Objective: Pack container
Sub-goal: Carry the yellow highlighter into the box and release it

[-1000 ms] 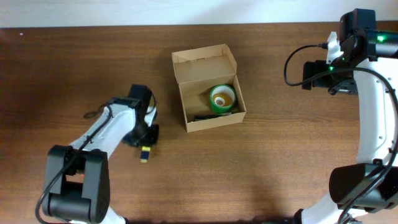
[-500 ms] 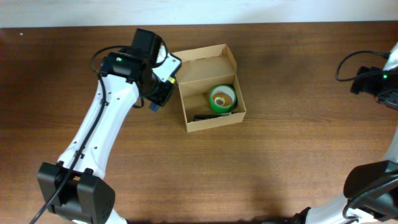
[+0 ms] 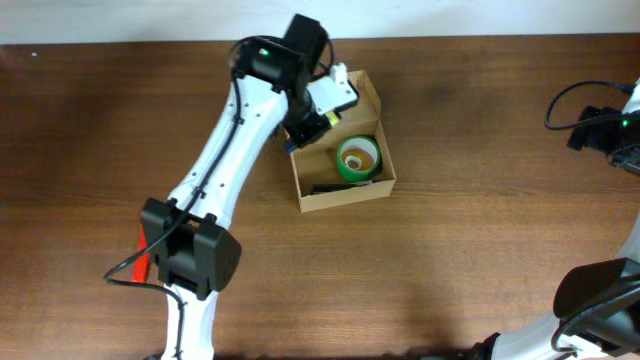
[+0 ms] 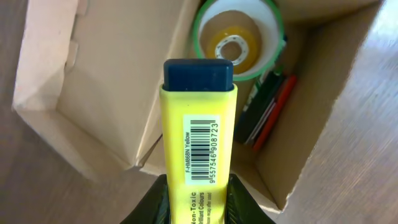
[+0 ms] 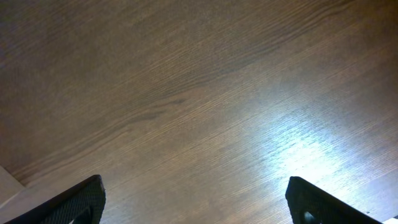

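Yellow highlighter over container; barcode wrist-only.

Seen from overhead, the left arm is built of glossy white tubular links joined by blocky black housings, with a thin black cable traced along its length. A small green light glows on its black wrist unit. The right arm, cut off by the frame's edge, wears the same white-and-black livery, with its own green light and a looping black cable. In the wrist views, the left gripper shows shiny, rounded black fingers, and the right gripper shows matte black fingertips with angular corners.
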`<state>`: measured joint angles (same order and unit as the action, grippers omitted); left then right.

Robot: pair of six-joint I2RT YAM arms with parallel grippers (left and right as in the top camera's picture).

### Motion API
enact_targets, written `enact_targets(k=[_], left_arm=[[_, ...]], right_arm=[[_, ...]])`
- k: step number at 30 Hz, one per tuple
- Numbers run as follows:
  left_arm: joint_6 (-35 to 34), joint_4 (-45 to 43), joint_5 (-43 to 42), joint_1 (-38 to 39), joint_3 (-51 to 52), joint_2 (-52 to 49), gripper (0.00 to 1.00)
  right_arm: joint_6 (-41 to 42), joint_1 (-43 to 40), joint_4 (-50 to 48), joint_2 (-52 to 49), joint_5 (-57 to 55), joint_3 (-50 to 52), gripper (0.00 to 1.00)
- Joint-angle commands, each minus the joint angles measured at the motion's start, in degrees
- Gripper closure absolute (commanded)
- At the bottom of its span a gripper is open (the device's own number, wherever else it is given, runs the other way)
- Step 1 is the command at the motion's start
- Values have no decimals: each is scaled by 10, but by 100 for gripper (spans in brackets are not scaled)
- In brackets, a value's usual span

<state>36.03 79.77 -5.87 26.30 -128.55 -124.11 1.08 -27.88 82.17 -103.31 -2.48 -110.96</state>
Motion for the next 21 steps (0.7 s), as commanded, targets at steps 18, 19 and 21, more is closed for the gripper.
enact_targets(k=[18,19,21], left_arm=[[91,-2,32,74,-16,-98,98],[90,0,20,74,-16,-98,99],[88,8,7,74,-15,-100,99]], right_arm=[[0,1,-6,13,19,1,7],[0,1,-6,13,19,1,7],[0,1,-6,13,19,1,7]])
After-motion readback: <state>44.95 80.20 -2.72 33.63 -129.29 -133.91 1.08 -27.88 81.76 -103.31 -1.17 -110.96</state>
